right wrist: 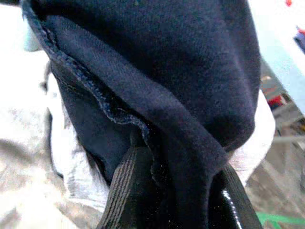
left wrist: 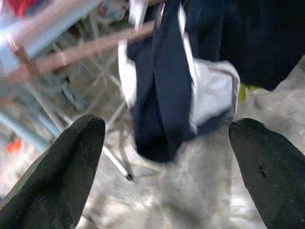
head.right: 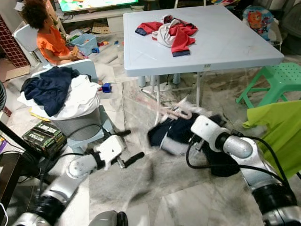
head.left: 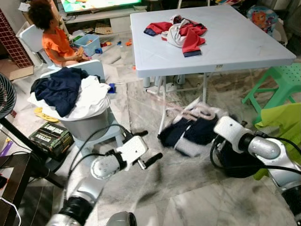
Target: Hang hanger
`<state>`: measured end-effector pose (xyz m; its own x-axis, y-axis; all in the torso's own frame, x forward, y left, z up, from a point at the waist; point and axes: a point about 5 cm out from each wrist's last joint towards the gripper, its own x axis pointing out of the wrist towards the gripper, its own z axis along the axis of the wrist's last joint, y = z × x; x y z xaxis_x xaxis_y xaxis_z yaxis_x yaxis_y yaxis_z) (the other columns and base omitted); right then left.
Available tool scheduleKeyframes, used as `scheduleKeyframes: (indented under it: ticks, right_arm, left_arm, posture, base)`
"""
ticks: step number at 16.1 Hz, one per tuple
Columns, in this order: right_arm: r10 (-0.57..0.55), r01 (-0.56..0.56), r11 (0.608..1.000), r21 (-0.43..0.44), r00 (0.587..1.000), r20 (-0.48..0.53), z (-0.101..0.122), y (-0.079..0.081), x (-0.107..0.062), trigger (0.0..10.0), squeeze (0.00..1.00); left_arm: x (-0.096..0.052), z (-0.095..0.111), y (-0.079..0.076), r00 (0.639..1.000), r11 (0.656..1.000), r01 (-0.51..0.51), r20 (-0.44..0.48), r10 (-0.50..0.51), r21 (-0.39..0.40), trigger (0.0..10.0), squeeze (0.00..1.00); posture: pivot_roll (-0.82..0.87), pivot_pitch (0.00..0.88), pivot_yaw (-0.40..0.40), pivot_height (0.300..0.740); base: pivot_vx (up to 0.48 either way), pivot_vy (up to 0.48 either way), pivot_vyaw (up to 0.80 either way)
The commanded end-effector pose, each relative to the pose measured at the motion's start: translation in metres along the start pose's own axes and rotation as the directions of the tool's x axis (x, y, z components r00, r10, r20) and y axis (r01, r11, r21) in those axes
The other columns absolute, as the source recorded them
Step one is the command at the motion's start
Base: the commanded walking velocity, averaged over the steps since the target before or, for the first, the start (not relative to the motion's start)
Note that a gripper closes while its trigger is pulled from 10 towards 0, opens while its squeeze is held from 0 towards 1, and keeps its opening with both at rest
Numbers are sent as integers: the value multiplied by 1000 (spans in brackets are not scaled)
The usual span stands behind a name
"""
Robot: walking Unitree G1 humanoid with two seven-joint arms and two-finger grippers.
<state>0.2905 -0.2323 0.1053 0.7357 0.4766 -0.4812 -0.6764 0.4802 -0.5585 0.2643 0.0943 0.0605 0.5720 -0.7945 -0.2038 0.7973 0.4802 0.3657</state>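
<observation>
the navy and white garment (head.left: 188,132) is smeared by motion blur, and the pink hanger (head.left: 197,112) above it is reduced to a faint streak, its hook not made out. the right gripper (right wrist: 178,191) is buried in navy cloth, its fingertips covered by folds, so its grasp cannot be told. the left gripper's fingers (left wrist: 62,176) are cut off at the frame's lower edge, the table legs behind them blurred. the green cloth (head.left: 282,120) is cropped by the right border. the fan (head.left: 5,94) is cut by the left edge. the toys (head.left: 106,44) on the floor beside the seated child (head.left: 54,35) are too small to identify.
</observation>
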Motion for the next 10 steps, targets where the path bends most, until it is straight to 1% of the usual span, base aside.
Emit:
scheduleKeyframes:
  ticks: [1,2,3,4,5,6,7,8,10]
  right_arm:
    - [74,-73,995,-64,997,13,6,0,2,10000,0]
    - [107,-107,992,-70,994,9,6,1,2,10000,0]
    - [187,-187,978,-91,982,-4,6,5,3,10000,0]
    - [237,-237,963,-129,971,-14,6,8,5,10000,0]
    - [289,-288,940,-185,957,-24,7,10,8,10000,0]
    - [323,-320,924,-212,946,-18,8,12,9,10000,0]
    - [354,-346,913,-214,935,-1,12,13,8,10000,0]
    - [385,-371,901,-224,923,20,16,12,6,10000,0]
    - [428,-409,878,-247,903,25,18,11,3,10000,0]
  left_arm:
    - [-2,9,0,998,998,38,46,-40,57,10000,1000]
    - [-3,11,1,998,996,44,50,-48,71,10000,1000]
    - [-4,14,2,995,991,81,51,-87,104,10000,1000]
    - [-5,15,3,992,988,106,53,-113,115,10000,1000]
    - [-5,15,5,991,986,120,42,-126,118,10000,1000]
    - [-4,12,4,989,984,141,33,-146,110,10000,1000]
    - [-4,10,1,985,981,166,23,-169,105,10000,1000]
    - [-4,8,-2,980,975,195,12,-197,108,10000,0]
    - [-4,5,-5,970,967,242,0,-243,81,10000,0]
  posture:
    - [-74,0,59,740]
    - [-74,0,59,740]
    - [-72,0,61,740]
    - [-70,0,63,740]
    - [-70,0,64,740]
    - [-71,0,65,740]
    - [-73,0,66,740]
    - [-73,0,66,740]
    - [-80,0,71,740]
  base:
    - [0,0,0]
    - [0,0,0]
    - [0,0,0]
    - [0,0,0]
    - [0,0,0]
    - [0,0,0]
    - [0,0,0]
    - [0,0,0]
    - [0,0,0]
